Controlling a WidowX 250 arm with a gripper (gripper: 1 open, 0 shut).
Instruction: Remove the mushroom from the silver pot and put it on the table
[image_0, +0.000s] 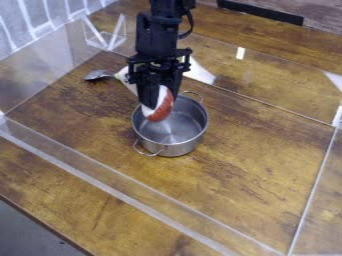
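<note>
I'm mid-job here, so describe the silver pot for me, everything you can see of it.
The pot is small, round and shiny grey, apparently steel, with thin wire loop handles at its rim. It stands upright and open on the wooden table, its bare inner floor partly visible. The mushroom, gripped in the claw, overlaps its far rim in this view; whether they touch I can't tell.
</note>
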